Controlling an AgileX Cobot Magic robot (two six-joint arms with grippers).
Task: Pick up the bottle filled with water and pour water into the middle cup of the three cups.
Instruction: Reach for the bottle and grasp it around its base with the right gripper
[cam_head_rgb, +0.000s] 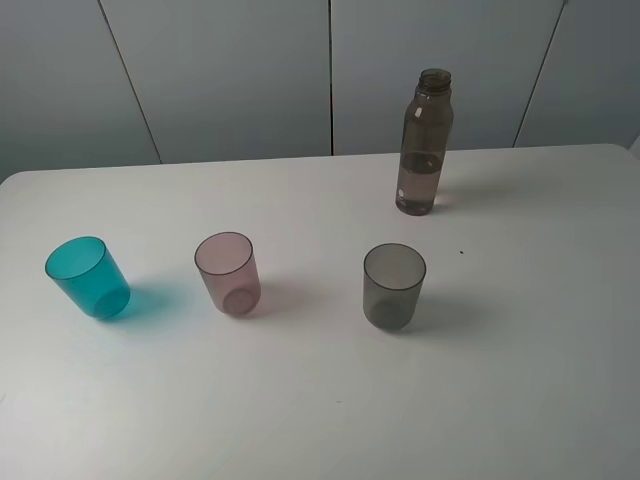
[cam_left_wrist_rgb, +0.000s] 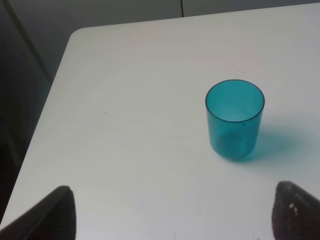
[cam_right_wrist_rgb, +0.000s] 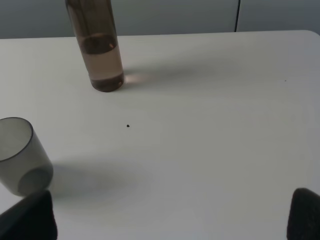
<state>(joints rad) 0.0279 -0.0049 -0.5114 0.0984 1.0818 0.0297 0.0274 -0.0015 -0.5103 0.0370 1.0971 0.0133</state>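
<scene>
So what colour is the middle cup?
The middle cup is pale pink, clearest in exterior high view.

The middle cup stands between the left cup and right cup (the bottle behind the latter).

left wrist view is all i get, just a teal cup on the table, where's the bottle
Observer: The bottle stands upright and uncapped at the far side of the table, well to the right of the teal cup.
Operator: any water in it
Observer: Yes. The water reaches about halfway up or a little below.
Operator: which cup is the middle one
Observer: The pale pink cup. It stands upright between the teal cup and a smoky grey cup.
</scene>
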